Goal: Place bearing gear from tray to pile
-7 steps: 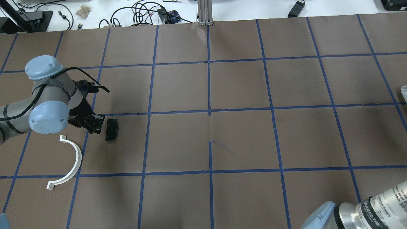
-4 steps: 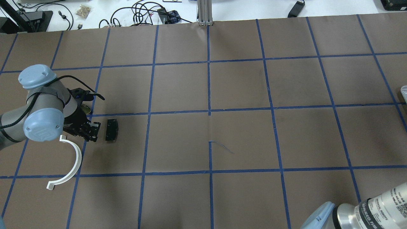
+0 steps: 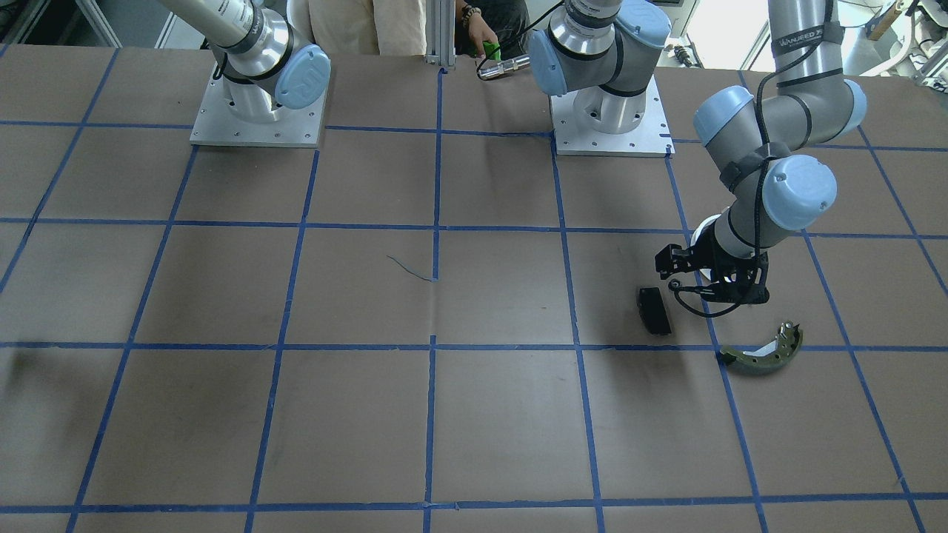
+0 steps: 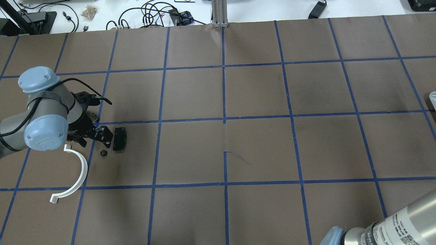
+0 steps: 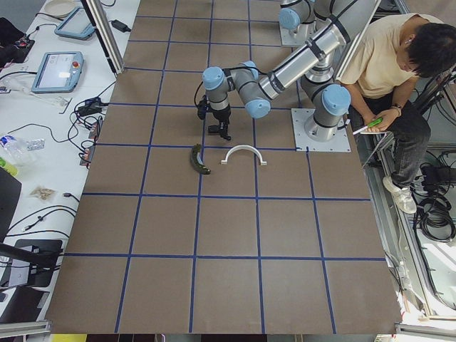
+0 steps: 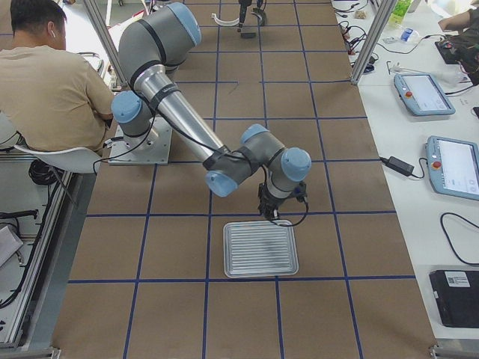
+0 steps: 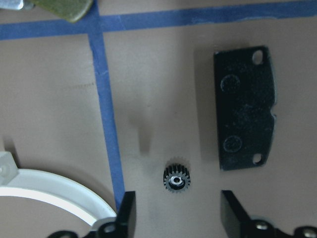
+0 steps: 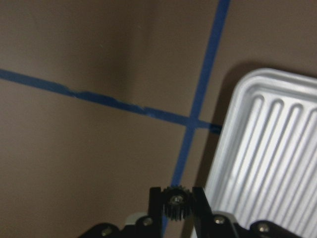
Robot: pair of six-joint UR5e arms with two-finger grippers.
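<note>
**Left tool open over a gear at the pile; right tool holds a 2nd gear by the tray**

The left wrist view looks straight down on the brown paper-covered table (image 4: 259, 146), which is marked with blue tape lines. The left tool (image 7: 177, 198) hangs with its 2 black fingers spread wide. A small black toothed bearing gear (image 7: 177, 181) lies flat on the table between them, touching neither finger. Beside the gear are the parts of the pile. The black rectangular pad (image 7: 246, 109) is just to one side and the white plastic half-ring (image 7: 54, 186) is to the other, close under one finger. The curved olive-green brake shoe (image 3: 763, 354) is a little further off.

At the far end of the table, the right tool (image 8: 177, 191) is closed narrowly on a 2nd black toothed gear (image 8: 177, 202), pinched at the very fingertips. It is next to the ribbed silver metal tray (image 8: 267, 148).

Risks, as judgement: a sideways drift as the left tool lifts could make a finger knock the loose gear or nudge the half-ring. The 2nd gear is held only by its teeth at the fingertips, so it could slip out on the long carry to the pile.
</note>
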